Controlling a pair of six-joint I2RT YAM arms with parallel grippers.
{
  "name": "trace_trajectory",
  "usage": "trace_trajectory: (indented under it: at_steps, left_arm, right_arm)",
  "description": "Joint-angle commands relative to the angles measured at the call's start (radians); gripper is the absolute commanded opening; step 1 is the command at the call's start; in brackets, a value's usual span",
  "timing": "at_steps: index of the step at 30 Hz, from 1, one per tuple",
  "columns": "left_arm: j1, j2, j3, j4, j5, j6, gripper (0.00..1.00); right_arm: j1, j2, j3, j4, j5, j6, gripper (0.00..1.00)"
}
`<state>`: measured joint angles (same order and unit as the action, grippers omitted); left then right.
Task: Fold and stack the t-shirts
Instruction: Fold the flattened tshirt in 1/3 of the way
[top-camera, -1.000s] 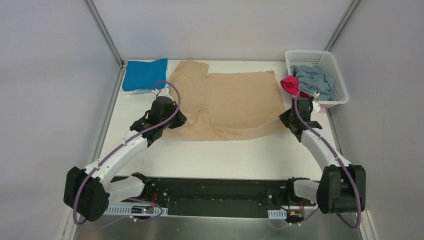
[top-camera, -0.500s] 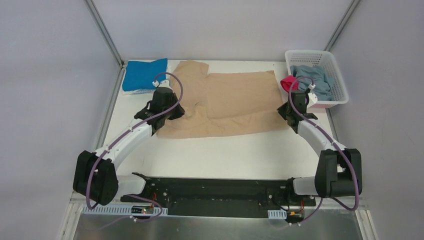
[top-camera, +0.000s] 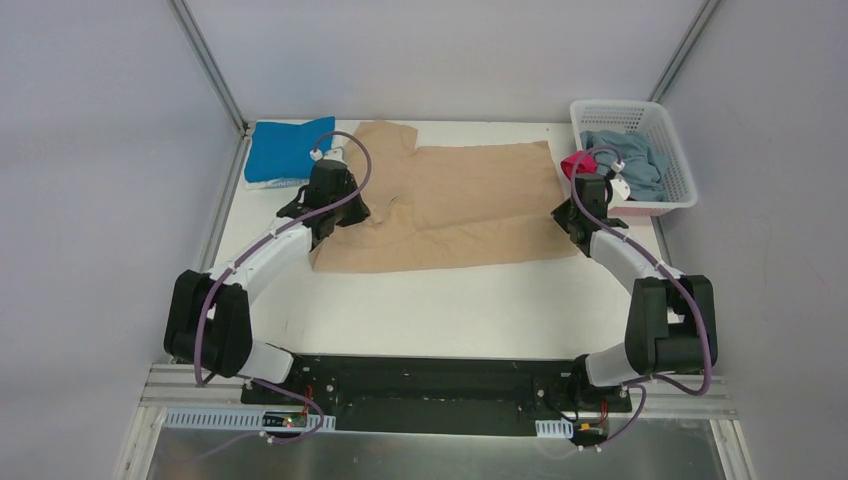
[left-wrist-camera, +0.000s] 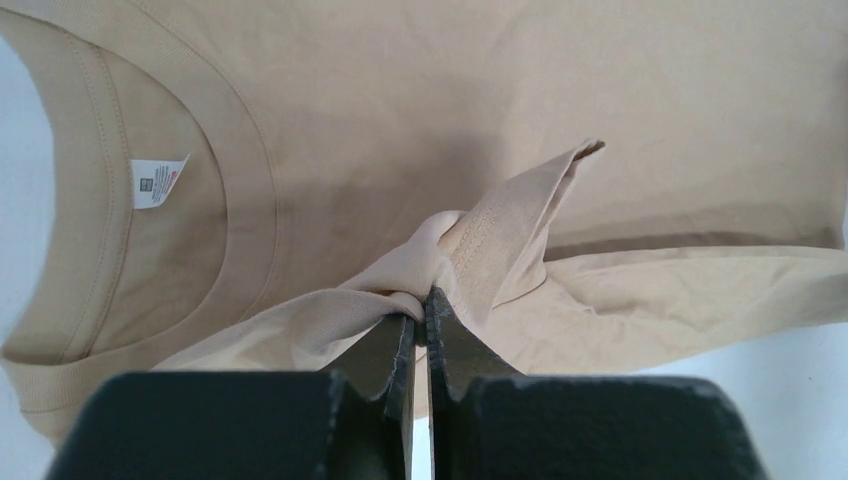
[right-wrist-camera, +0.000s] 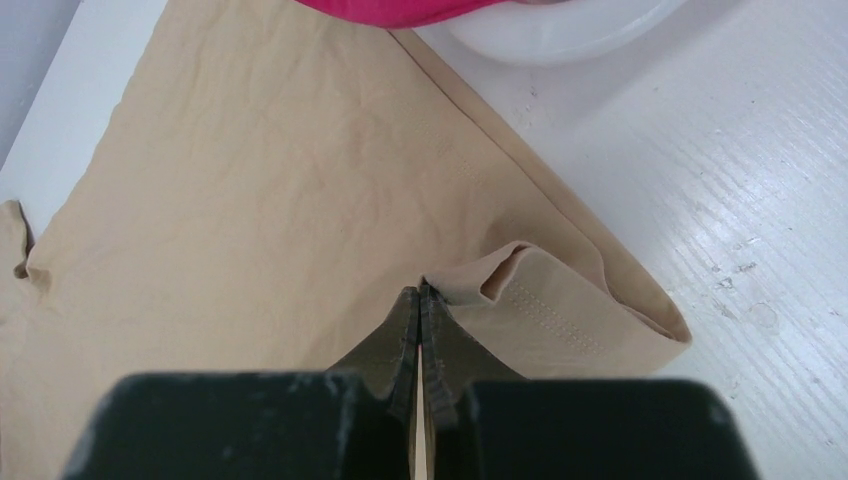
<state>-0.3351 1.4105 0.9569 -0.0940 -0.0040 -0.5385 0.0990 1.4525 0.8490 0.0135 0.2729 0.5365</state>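
Folding the tan t-shirt: our left gripper and right gripper each pinch its near edge; next we'd lay it evenly across.

White rectangular tabletop enclosed on three sides by plain pale grey wall panels, with a slanting aluminium corner post at each rear corner, a brushed metal ledge along the near edge, under soft, even light.
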Motion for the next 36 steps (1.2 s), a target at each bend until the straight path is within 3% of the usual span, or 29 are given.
trace_trajectory:
  at_steps: [1,18,31,34,36]
  left_arm:
    - [0.016,0.044,0.062,0.045,0.032,0.037,0.00]
    - [0.051,0.221,0.198,0.079,0.147,0.118,0.00]
    - [0.089,0.303,0.228,0.063,0.124,0.100,0.00]
    - [0.102,0.340,0.250,0.056,0.110,0.088,0.03]
    - [0.110,0.373,0.275,0.052,0.131,0.081,0.21]
  right_arm:
    - [0.005,0.021,0.049,0.048,0.038,-0.016,0.00]
    - [0.004,0.045,0.034,0.059,0.106,-0.015,0.00]
    - [0.005,0.107,0.071,0.043,0.110,0.008,0.00]
    - [0.004,0.119,0.084,0.029,0.115,0.014,0.15]
    - [0.005,0.122,0.094,0.017,0.108,0.017,0.23]
